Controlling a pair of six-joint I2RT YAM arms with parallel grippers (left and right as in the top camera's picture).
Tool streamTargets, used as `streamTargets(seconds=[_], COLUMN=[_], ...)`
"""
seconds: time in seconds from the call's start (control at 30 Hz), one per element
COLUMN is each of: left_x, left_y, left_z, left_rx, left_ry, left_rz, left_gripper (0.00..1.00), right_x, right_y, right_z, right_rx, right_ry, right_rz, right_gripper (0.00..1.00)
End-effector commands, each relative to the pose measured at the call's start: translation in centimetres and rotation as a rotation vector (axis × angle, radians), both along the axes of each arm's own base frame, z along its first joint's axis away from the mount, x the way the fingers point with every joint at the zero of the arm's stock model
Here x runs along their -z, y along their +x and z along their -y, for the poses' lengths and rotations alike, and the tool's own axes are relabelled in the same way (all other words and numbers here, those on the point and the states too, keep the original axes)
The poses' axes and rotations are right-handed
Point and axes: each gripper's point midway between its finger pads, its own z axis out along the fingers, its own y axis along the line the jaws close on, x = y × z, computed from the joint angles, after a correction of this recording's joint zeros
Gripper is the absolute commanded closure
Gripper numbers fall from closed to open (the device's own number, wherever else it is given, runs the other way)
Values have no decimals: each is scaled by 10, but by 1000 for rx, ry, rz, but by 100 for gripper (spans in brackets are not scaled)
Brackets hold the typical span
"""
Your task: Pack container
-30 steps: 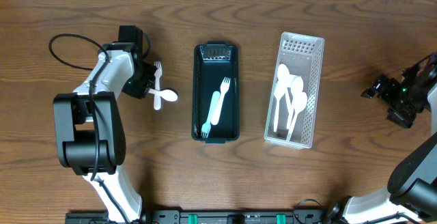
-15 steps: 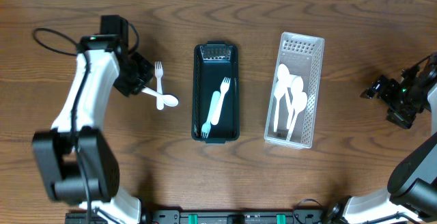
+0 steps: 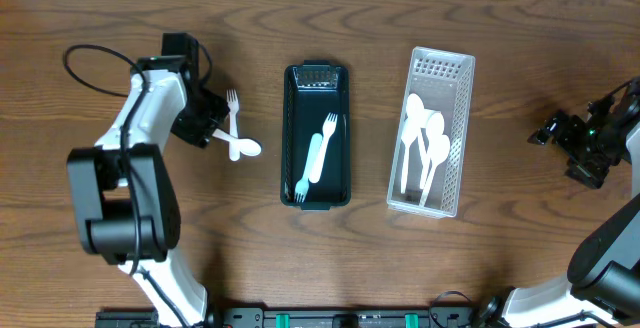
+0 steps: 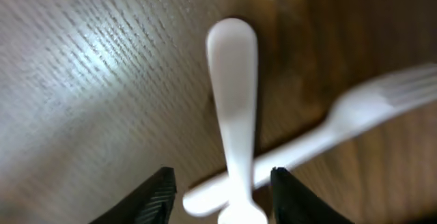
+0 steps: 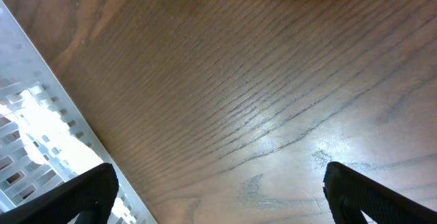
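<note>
A white fork and a white spoon lie crossed on the table, left of the black container. The container holds a white fork and a light blue fork. My left gripper is open at table height, and its fingers straddle the crossing. In the left wrist view the gripper has the spoon running between its fingers, over the fork. My right gripper is open and empty at the far right.
A clear perforated basket with several white spoons stands right of the black container. Its corner shows in the right wrist view, beside bare wood. A black cable loops behind the left arm.
The left arm rose and came back down, and its gripper now sits at the crossed spoon and fork. The spoon has turned slightly. The right arm has not moved.
</note>
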Motion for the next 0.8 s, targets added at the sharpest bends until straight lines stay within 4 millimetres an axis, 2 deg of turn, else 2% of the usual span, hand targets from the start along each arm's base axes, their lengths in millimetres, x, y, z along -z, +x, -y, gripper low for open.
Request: streamTargets(seconds=[0.0,0.2,0.4,0.5,0.63,0.77], left_x=[15,30,51,58,59,57], left_y=[-2,1,-6,-8,-10,-9], left_z=[-4,-4,-4,-2,0,3], left_rx=[-63,-62,-62,-62,-57,-8], left_ry=[19,22,19,9,1,-20], left_rz=[-33,-44,-100,-121,-128,-120], left_gripper=[53,54,55,66,94,94], right_x=[-2,-2,-2,-2,-2,-1], right_y=[3,2,3,2,2,2], right_z=[-2,-2,-2,-2,-2,-3], right_rx=[5,5,5,5,5,5], right_ry=[10,10,9,10,10,12], right_rz=[7,6,7,6,6,4], right_gripper=[1,1,1,1,1,1])
